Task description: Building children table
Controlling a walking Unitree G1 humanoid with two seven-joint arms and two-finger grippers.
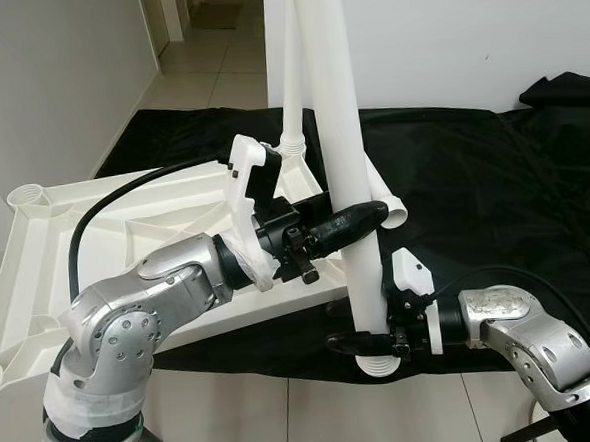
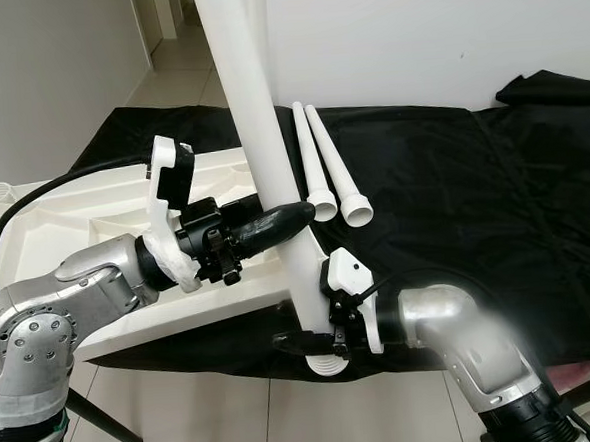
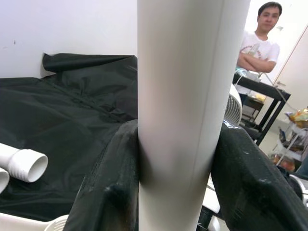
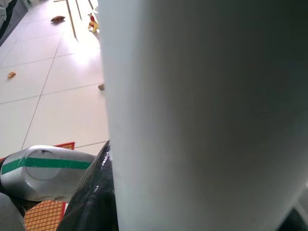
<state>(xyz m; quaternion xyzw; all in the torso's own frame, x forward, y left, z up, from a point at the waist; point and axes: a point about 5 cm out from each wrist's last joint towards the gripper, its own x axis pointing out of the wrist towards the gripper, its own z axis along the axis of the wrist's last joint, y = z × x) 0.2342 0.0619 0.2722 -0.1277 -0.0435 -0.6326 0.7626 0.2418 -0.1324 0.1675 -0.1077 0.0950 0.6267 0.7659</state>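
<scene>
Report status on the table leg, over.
Left gripper and right gripper both shut on the white leg, held upright. Tabletop lies upside down on the black sheet. Two spare legs lie beside it.

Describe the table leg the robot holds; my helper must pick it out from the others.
Start at the black cloth over the bench, with the upturned white tabletop at its left end. At the near edge, one white leg stands nearly upright, gripped by the left claw midway and the right claw near its ribbed bottom. The two spare legs lie flat.
</scene>
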